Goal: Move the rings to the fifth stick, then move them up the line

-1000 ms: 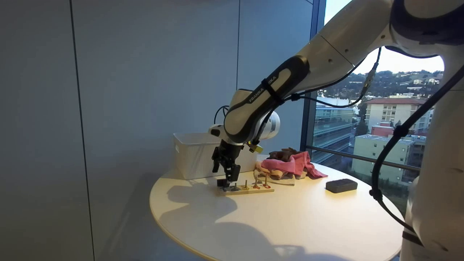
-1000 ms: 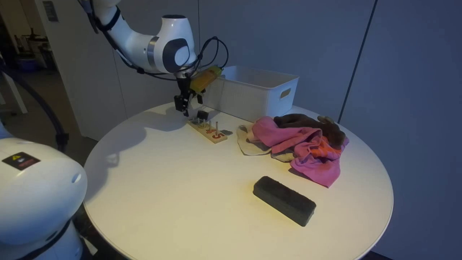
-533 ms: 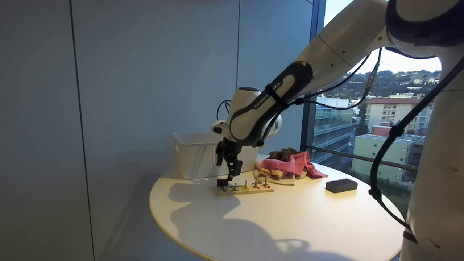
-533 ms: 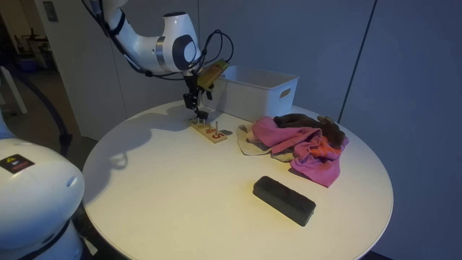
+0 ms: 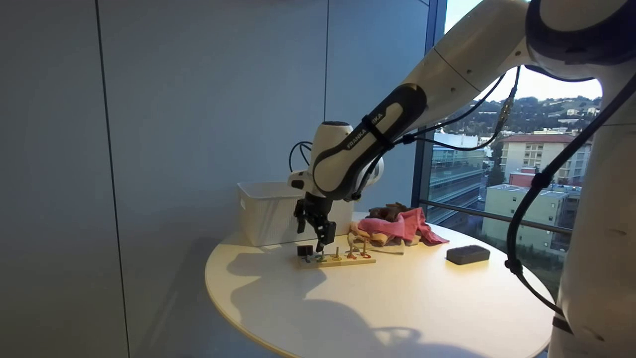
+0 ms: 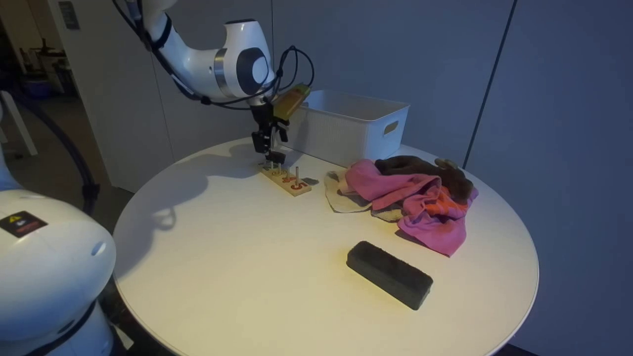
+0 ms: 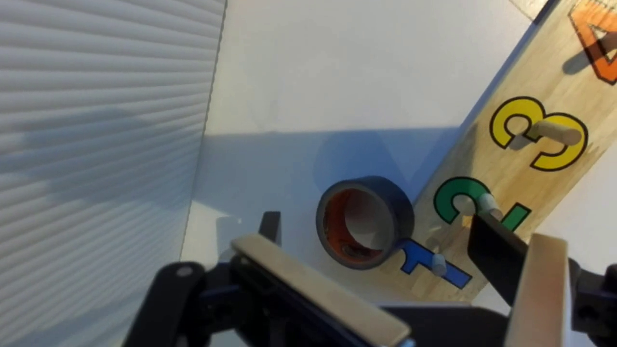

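Black and ring-shaped, the tape roll sits hole upward just beside the wooden board, at the end marked with a blue 1; contact cannot be told. Above hangs the hand, fingers spread wide. Half a second ago a fingertip overlapped the roll in an exterior view; now it shows clear, nearer the green 2. Beyond, a white bin and pink cloth share the tabletop.

In both exterior views, looks from well back toward the far grey panelled wall; in the wrist view, peers down close on the shared long pale wooden board.
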### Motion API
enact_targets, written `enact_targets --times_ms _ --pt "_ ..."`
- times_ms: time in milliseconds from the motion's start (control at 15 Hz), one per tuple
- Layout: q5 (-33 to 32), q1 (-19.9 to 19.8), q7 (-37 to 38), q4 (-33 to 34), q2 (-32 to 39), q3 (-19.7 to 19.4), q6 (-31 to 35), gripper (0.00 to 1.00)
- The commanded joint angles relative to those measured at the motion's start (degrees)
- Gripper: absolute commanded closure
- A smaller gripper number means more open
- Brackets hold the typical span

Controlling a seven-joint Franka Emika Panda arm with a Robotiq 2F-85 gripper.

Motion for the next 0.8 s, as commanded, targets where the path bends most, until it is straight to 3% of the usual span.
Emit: enact_targets --times_ms 0,733 --pt "-1.23 -0.46 -3.80 0.82 0.40 0.54 -0.41 0.00" --pt "-2.62 -0.47 -4.71 6.64 5.24 1.23 -4.34 0.00"
